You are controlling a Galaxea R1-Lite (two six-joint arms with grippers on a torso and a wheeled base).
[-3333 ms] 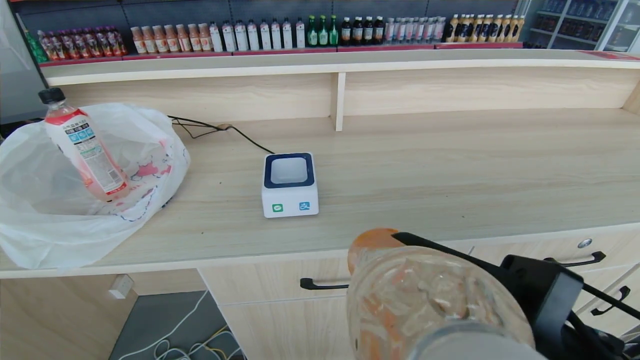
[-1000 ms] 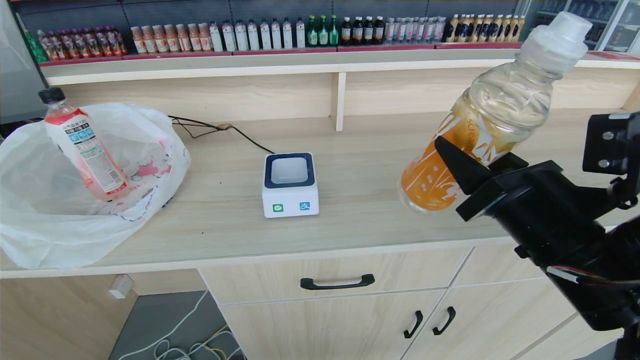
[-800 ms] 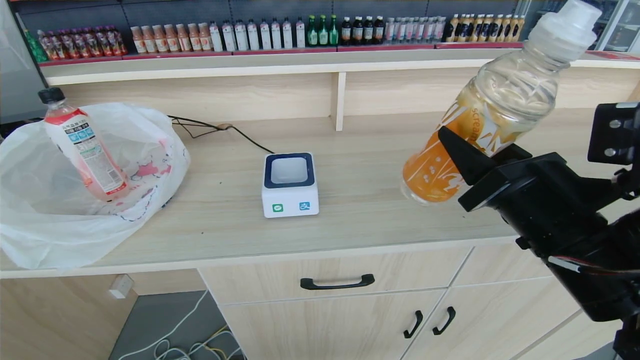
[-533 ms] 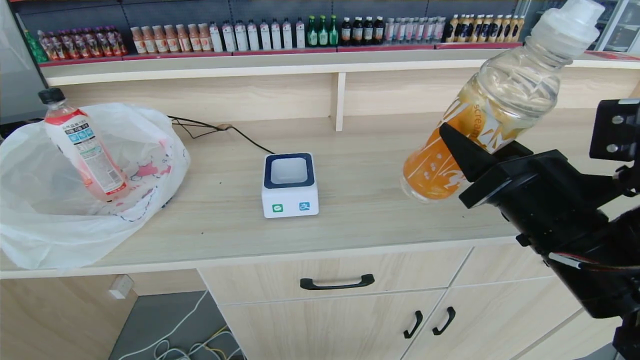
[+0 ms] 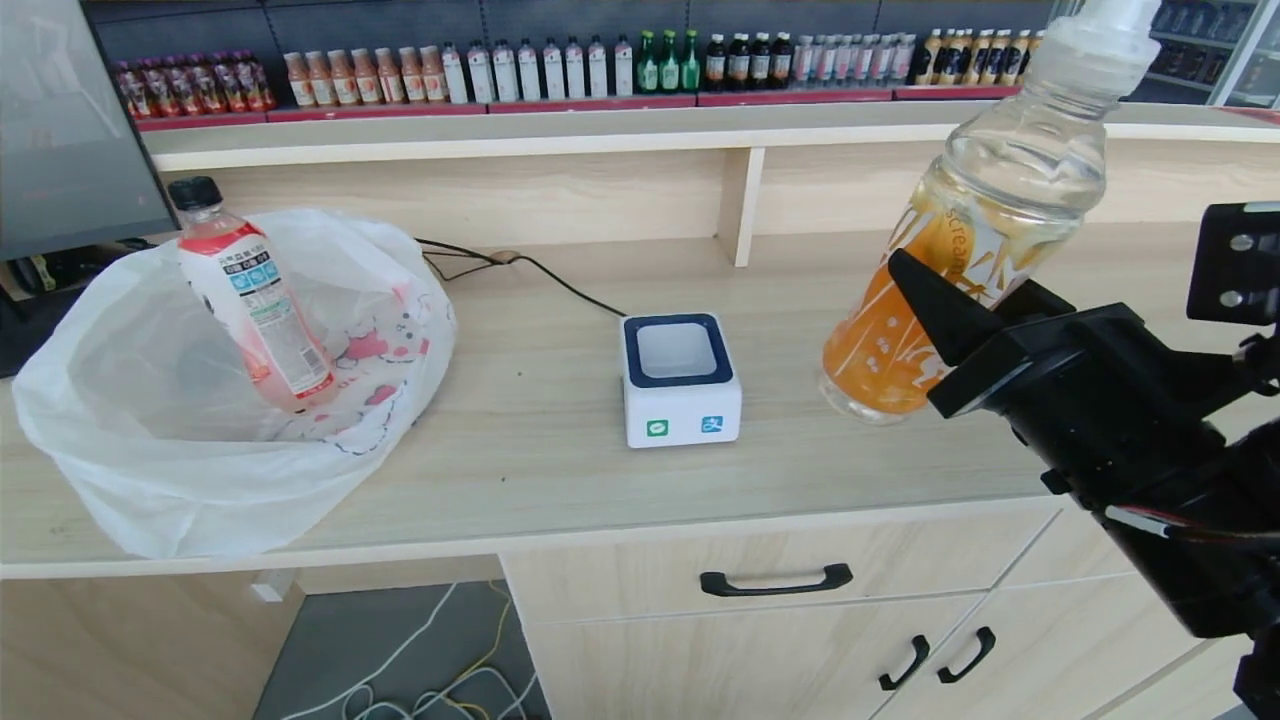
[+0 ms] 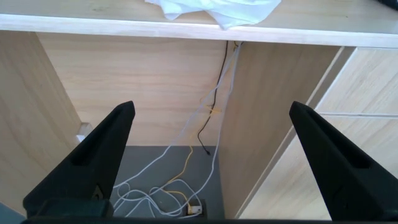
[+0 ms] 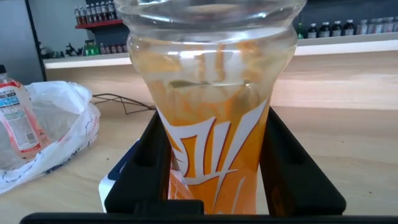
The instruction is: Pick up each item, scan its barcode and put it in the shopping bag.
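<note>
**boxbot_fan:** ok so what's the orange bottle (image 5: 960, 260) look like here?

**tilly_r:** clear plastic with a pale cap. There's an orange wrap with white streaks on the lower half, and the top part is see-through. It's tilted, with the cap up and leaning away to the right and the base down toward the scanner (image 5: 680, 380) side. It looks held clear of the surface (image 5: 560, 450), off to the right of the scanner and well apart from the shopping bag (image 5: 150, 450).

**boxbot_fan:** and the right end effector (image 7: 214, 177)?

**tilly_r:** it's clamped on that bottle. In the right wrist view there's one black finger flat against each side of the label, gripping around the lower middle. The spread is about the bottle's width, with no gap showing.

**boxbot_fan:** left one?

**tilly_r:** the left end effector (image 6: 208, 158) is spread wide with nothing between the fingers. It's out in front of the cabinet, higher than the surface edge. There are cables on the floor (image 6: 180, 186) under it, and a bit of the bag hangs over the edge.

**boxbot_fan:** anything in the bag?

**tilly_r:** a pink bottle (image 5: 250, 290) with a black cap is standing tilted inside the bag at the left end of the surface.
</note>
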